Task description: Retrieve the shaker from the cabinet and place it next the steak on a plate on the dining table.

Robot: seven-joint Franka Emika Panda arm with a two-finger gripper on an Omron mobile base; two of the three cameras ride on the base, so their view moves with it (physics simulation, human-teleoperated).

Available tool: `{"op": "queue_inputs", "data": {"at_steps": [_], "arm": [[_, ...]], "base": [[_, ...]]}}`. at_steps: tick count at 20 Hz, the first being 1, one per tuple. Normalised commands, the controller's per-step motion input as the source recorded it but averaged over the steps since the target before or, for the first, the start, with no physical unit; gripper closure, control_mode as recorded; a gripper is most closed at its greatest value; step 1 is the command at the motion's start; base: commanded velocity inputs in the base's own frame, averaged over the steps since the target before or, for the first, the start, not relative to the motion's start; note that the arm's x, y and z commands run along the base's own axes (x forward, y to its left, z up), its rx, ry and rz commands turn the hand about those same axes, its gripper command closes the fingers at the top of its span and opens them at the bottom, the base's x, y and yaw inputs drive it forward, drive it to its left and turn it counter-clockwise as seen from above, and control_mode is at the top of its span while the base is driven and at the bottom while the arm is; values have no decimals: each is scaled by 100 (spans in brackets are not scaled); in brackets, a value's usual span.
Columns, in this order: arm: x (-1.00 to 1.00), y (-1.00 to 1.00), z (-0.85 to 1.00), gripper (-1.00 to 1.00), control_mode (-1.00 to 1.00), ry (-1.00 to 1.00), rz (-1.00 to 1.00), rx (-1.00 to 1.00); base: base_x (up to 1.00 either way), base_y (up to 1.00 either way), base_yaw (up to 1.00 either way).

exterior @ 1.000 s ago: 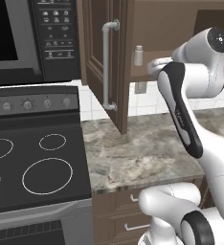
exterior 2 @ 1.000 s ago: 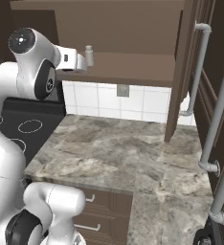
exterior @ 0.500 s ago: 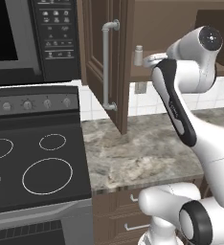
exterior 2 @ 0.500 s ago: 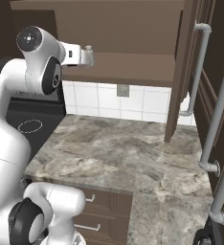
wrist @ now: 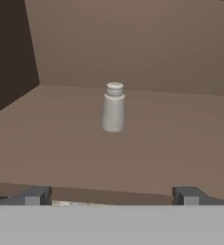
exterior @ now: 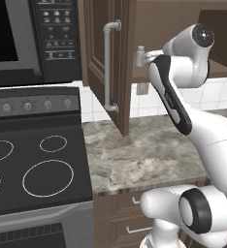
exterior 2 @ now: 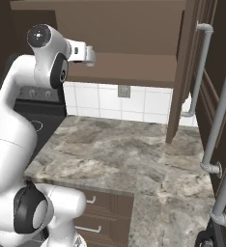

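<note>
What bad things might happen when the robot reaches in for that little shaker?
1. The shaker stands upright and alone on the cabinet shelf, well ahead of the open end effector. A finger nudging it off-center could probably tip it over or push it deeper.
2. The open cabinet door hangs close beside the arm, so a wide swing might bump it.
3. If it gets dropped on the way out, the shaker would likely fall to the stone counter below.
</note>
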Motion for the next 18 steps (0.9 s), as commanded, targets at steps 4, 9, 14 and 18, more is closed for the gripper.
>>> {"op": "queue_inputs", "data": {"at_steps": [4, 9, 14, 18], "arm": [[33, 0, 0, -100, -100, 0, 0, 0], [28, 0, 0, -100, -100, -13, 1, -1], [24, 0, 0, -100, -100, -9, 2, 0], [19, 0, 0, -100, -100, 0, 1, 0]], "base": [[0, 0, 0], [0, 0, 0], [0, 0, 0], [0, 0, 0]]}}
